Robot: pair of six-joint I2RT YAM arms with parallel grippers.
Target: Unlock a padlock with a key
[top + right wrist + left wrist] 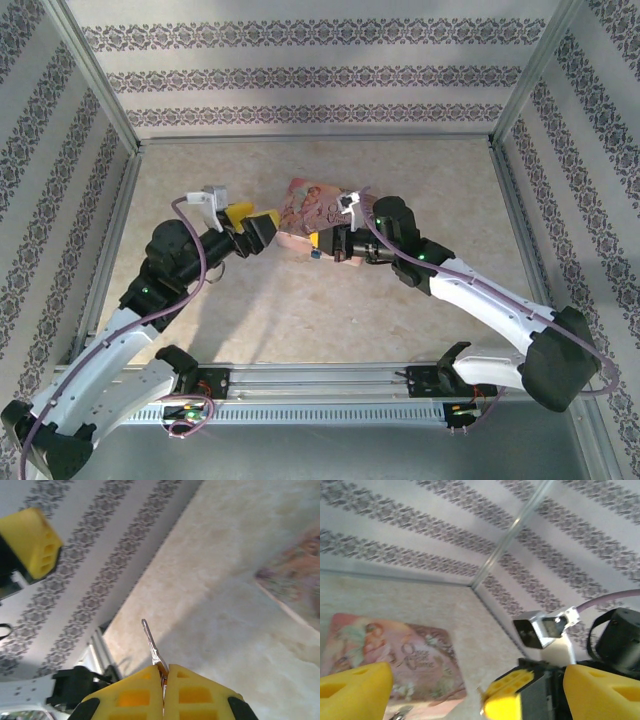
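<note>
My right gripper (318,243) (164,672) is shut on a thin silvery key (152,647), whose blade sticks out past the yellow fingertips. It hovers at the near edge of the flat pink tin (315,208). A tiny blue speck (315,256) just below those fingertips looks like the padlock. In the left wrist view a small silvery item (400,713) shows at the bottom edge beside the tin (390,655), mostly cut off. My left gripper (262,222) (475,700) stands open, its yellow fingers (355,692) wide apart, facing the right gripper's finger (520,692) from the left.
Patterned walls with metal corner posts (100,85) enclose the beige table (250,300) on three sides. A rail (320,380) runs along the near edge between the arm bases. Open floor lies in front of and behind the tin.
</note>
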